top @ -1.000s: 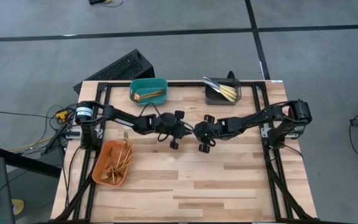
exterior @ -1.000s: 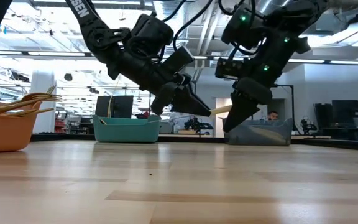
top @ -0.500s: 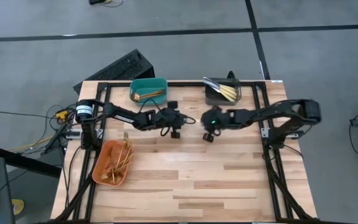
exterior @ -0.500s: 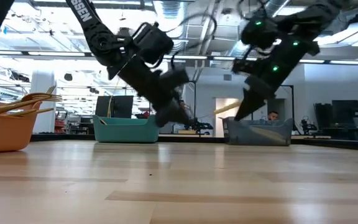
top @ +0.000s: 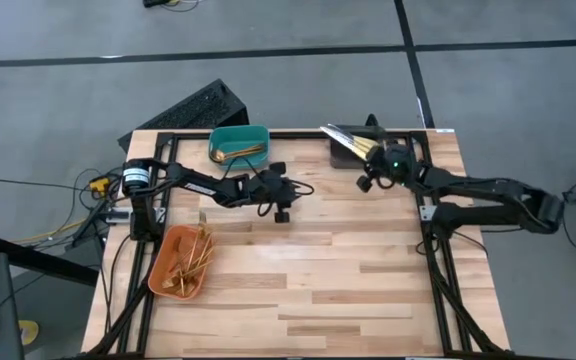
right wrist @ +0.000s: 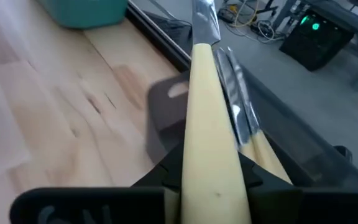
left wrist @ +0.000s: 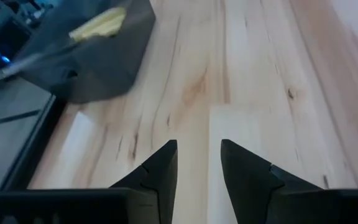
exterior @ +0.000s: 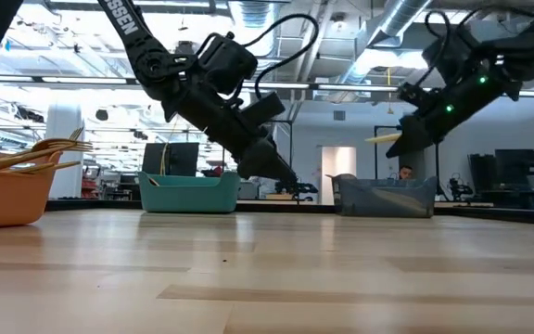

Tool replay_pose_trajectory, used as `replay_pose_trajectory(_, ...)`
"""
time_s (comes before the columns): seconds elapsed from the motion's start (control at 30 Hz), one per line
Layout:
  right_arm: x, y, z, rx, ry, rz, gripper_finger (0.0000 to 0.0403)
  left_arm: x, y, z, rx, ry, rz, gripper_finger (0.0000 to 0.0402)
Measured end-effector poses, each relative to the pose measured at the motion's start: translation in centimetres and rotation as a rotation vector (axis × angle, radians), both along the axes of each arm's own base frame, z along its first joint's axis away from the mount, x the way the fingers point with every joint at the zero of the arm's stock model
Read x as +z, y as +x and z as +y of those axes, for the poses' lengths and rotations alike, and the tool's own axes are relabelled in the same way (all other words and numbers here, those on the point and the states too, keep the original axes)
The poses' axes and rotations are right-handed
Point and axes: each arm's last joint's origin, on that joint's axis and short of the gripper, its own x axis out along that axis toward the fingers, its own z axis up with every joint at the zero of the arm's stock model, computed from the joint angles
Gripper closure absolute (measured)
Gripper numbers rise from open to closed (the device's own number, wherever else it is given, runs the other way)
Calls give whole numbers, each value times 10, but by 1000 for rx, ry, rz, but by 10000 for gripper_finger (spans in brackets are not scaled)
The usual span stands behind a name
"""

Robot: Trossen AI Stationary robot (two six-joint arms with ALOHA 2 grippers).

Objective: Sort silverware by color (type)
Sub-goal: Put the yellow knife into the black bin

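My right gripper (top: 372, 167) is shut on a knife (right wrist: 209, 118) with a cream-gold handle and a silvery blade. It holds the knife in the air over the grey bin (top: 349, 155) at the table's far right, where other knives lie. My left gripper (left wrist: 197, 165) stands open above the bare wood near the table's middle (top: 290, 192), with nothing between its fingers. Gold spoons lie in the teal bin (top: 239, 143) at the far edge. Gold forks stick out of the orange bin (top: 181, 262) at the left. My right gripper pinches the knife's handle (right wrist: 211, 177) between its two fingers. The knife runs forward along the fingers, its blade (right wrist: 205, 22) leading. The fingers come from the table's right, slanting down toward the grey bin. The knife (exterior: 384, 139) is lifted clear, nearly level.
A black frame (top: 420, 215) runs around the table's sides and far edge. A dark keyboard-like object (top: 190, 108) lies just past the far left corner. The wide near half of the wooden top (top: 308, 290) has nothing on it but the orange bin at the left.
The two grippers met at the table's middle with the knife between them. My left gripper has let go of it and drawn back a little toward the left. My right gripper has swung toward the far right with the knife, up over the grey bin.
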Motion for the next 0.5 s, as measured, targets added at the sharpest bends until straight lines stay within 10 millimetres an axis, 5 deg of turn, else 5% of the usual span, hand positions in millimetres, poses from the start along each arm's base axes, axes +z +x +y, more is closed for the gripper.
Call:
replay_pose_trajectory(0.3, -15, -16, -37, 23, 25, 49, 320, 3, 2, 0, 3, 4, -42, 290)
replay_pose_trajectory(0.5, -31, -24, -55, -44, 104, 58, 223, 2, 1, 0, 15, -17, -38, 290)
